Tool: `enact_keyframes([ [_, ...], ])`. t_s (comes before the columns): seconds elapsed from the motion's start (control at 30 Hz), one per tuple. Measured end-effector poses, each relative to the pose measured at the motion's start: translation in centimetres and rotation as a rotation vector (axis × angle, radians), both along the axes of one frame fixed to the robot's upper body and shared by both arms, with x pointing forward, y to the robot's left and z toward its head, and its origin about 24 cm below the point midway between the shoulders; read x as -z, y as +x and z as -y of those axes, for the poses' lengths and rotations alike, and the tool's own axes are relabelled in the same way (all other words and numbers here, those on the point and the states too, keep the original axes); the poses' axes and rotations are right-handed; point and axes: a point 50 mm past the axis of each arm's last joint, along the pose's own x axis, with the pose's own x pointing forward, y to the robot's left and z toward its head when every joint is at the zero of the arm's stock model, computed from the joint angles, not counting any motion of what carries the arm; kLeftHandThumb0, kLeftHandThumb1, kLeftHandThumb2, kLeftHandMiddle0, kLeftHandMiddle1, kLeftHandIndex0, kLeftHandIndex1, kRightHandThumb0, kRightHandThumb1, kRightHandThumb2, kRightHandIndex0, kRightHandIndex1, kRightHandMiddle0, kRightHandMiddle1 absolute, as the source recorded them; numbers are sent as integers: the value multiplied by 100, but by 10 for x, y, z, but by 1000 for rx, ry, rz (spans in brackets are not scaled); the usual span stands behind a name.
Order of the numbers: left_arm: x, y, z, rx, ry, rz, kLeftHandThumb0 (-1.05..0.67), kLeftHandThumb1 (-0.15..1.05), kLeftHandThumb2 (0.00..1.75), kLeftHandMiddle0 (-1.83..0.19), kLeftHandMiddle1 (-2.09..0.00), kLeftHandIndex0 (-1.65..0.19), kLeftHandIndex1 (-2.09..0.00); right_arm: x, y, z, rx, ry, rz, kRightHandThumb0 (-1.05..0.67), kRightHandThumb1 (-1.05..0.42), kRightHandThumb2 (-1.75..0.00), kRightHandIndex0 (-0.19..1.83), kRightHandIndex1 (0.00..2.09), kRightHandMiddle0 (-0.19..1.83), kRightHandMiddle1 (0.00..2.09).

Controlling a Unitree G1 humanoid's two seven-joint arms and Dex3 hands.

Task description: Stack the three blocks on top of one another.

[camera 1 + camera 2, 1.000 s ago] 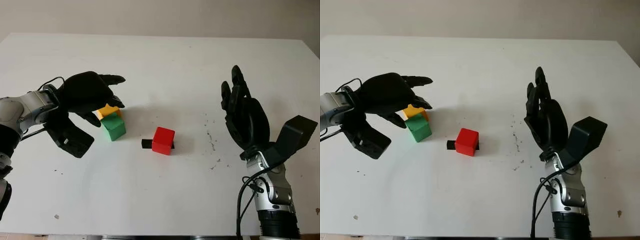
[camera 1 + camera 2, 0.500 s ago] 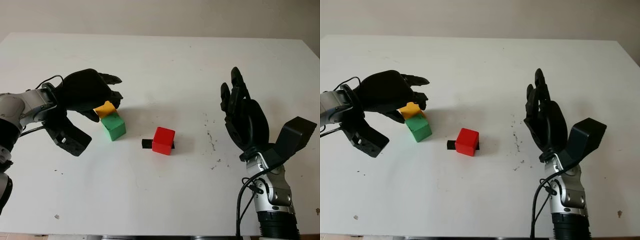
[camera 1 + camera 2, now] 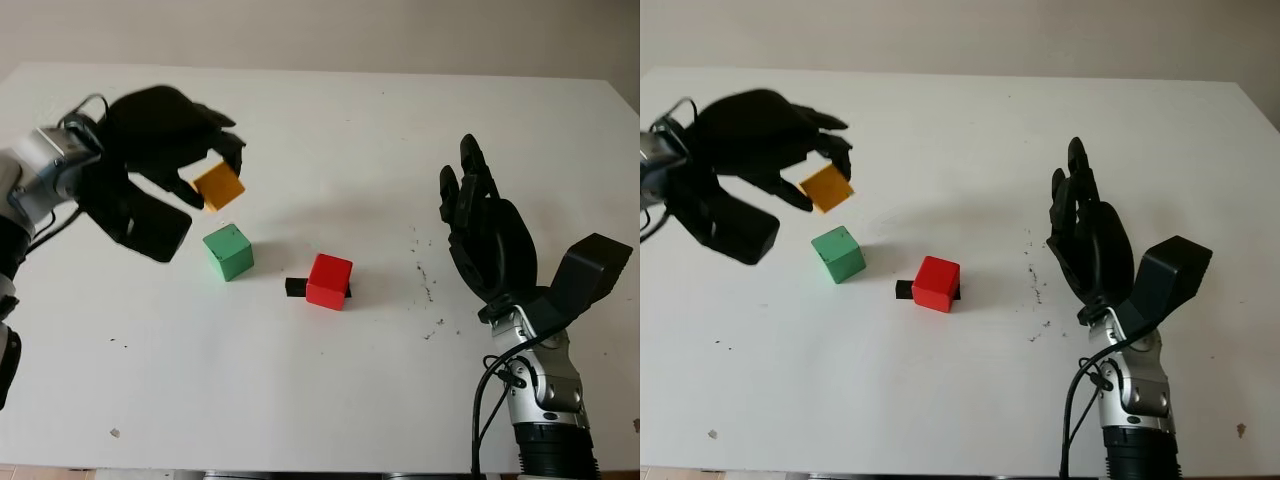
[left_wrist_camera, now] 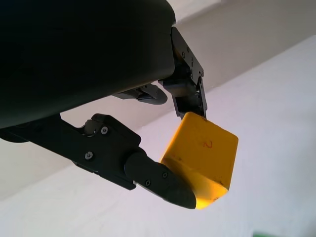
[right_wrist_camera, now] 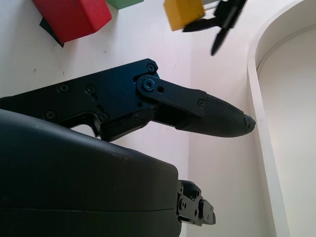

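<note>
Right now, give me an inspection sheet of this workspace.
Surface: white table, with dark specks near the middle right.
Job's things: yellow block held off the table; green block and red block sit apart on the table, nothing stacked.
Clutter: small black piece against the red block.
Hands: left hand grips the yellow block above the green one; right hand open, raised at the right.
Cables: black cable along the right forearm.
Surroundings: pale wall behind the table.
</note>
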Motion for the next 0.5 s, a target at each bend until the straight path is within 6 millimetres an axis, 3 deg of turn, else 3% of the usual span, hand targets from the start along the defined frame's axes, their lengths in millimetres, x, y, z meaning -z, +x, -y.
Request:
enact_keyframes([
  [0.27,-25,-7,20,82,-86,-48,-37,93,6,-38,-5,-58,-106,1,0,-3,6,17,-3,-72,-105,-71,-19,0,-19,0],
  [0.37,-32,-10,27,124,-197,-121,-36,96,6,-33,-4,-48,-126,2,0,-4,13,22,-6,-72,-105,-70,-19,0,-19,0],
  [0.5,-28,-14,38,183,-382,-299,-40,96,5,-33,-5,-47,-134,2,0,-7,18,29,-9,-72,-105,-69,-19,0,-19,0],
])
